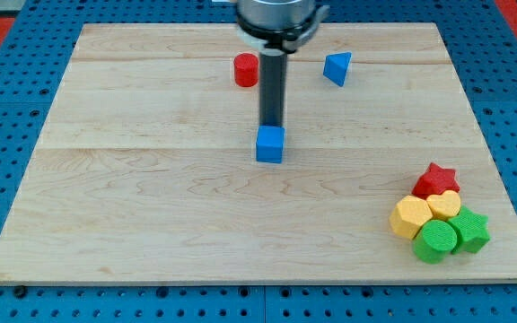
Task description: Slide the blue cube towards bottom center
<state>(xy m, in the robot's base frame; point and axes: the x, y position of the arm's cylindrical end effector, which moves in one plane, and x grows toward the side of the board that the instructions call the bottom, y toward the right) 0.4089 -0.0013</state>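
While my tip touches its top side, blue cube sits mid-board.

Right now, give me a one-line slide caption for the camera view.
My tip sits just above the blue cube, mid-board, poised to push it toward the view's bottom.

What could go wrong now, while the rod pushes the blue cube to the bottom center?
1. My tip meets the blue cube at its top side, slightly right of the middle, so the cube may turn or slip off sideways.
2. If it drifts right, it could reach the cluster by the red star.
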